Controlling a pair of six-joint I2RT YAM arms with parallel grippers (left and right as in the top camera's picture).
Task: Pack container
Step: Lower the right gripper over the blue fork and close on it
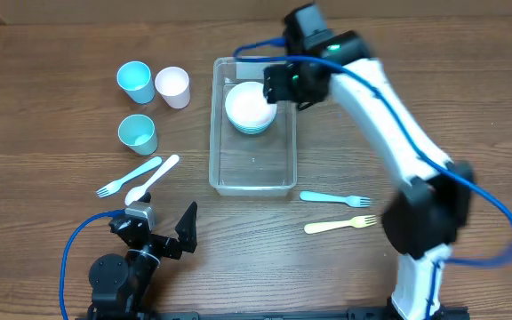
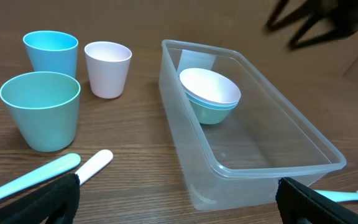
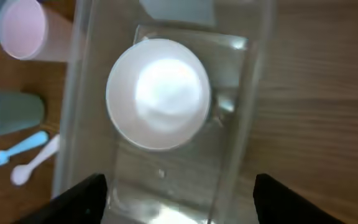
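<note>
Overhead: the container [image 1: 252, 169] is seen mid-tabletop [image 1: 43, 187]. Stacked bowls [image 1: 251, 107] sit in its far end, with the right gripper [image 1: 276, 86] held above them.
Left wrist: the left gripper [image 2: 176, 193] is spread wide and released, to the left of the container's near end.
Right wrist: the right gripper is spread wide, with nothing grasped.

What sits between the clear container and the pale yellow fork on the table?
A light blue fork lies on the wood between the container and the pale yellow fork. The overhead view shows it.
</note>
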